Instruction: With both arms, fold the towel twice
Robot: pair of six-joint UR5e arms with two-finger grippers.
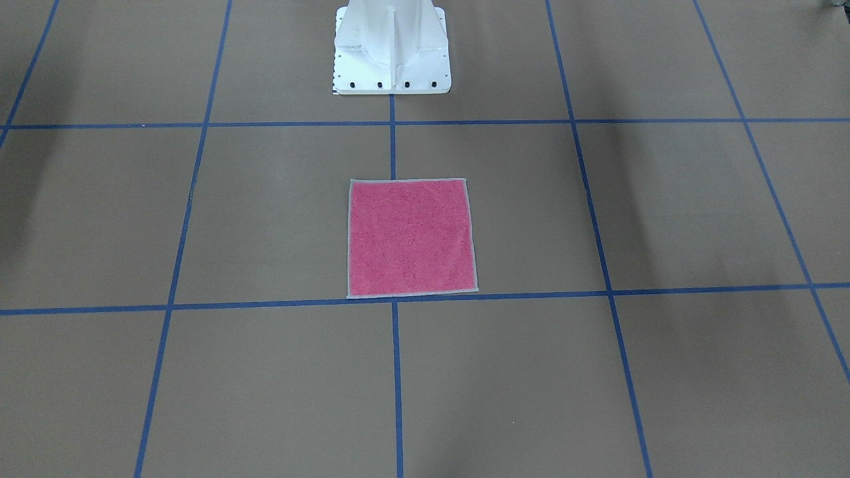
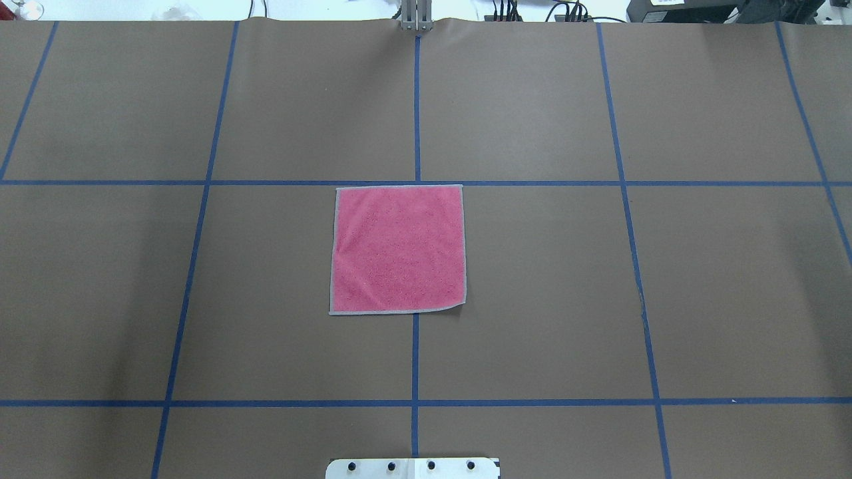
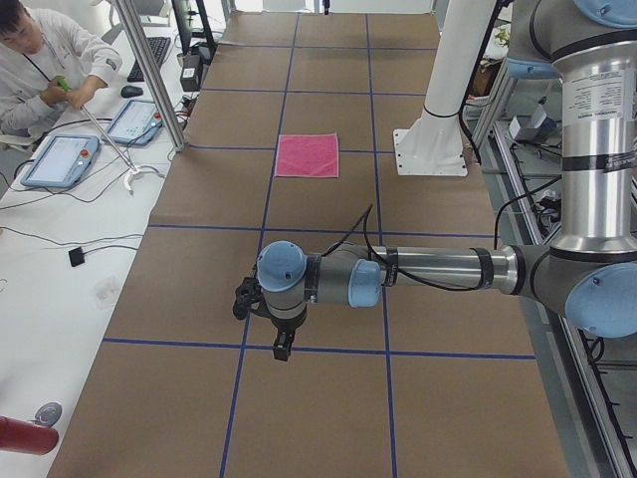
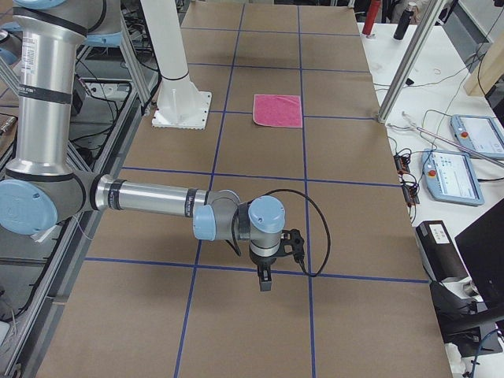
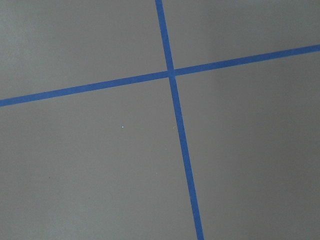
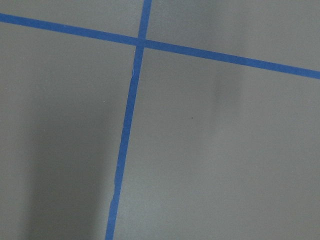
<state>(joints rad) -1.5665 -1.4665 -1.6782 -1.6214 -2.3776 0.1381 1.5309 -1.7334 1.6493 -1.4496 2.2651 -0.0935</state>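
The towel (image 1: 412, 238) (image 2: 398, 249) lies flat and unfolded in the middle of the brown table, pink face up inside its grey border. Its near right corner curls slightly in the overhead view. Neither arm shows in the front or overhead views. In the exterior left view, my left gripper (image 3: 284, 346) points down over a blue tape line, well away from the towel (image 3: 308, 155). The exterior right view shows my right gripper (image 4: 265, 280) hanging the same way, far from the towel (image 4: 278, 110). I cannot tell whether either is open or shut. Both wrist views hold only table and tape.
The white pedestal base (image 1: 392, 53) (image 2: 413, 468) stands at the robot's edge of the table, behind the towel. Blue tape lines (image 5: 172, 75) divide the brown surface into a grid. A person (image 3: 40, 60) sits at a side bench with control pendants (image 3: 60, 159) (image 4: 453, 173).
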